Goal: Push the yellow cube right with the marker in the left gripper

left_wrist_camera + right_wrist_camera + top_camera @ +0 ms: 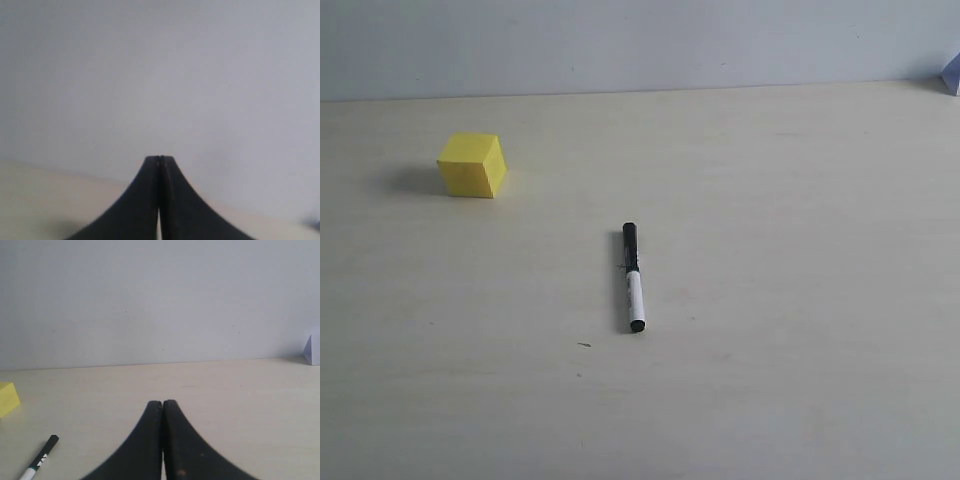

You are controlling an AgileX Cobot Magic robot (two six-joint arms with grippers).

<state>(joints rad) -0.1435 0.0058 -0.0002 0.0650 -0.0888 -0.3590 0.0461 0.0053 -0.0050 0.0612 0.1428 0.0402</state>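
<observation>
The yellow cube [472, 165] rests on the pale table at the far left. The marker [633, 277] lies flat near the table's middle, black cap toward the back, and nothing is holding it. Neither arm shows in the exterior view. My left gripper [160, 158] is shut and empty, its tips facing the blank wall. My right gripper [162, 402] is also shut and empty. In the right wrist view a corner of the yellow cube [7, 398] and the capped end of the marker [39, 458] appear off to one side of its jaws.
The pale table [800, 300] meets a plain grey wall at the back. A small pale bluish object [951, 74] sits at the far right corner, seen too as a bluish object [312, 347] in the right wrist view.
</observation>
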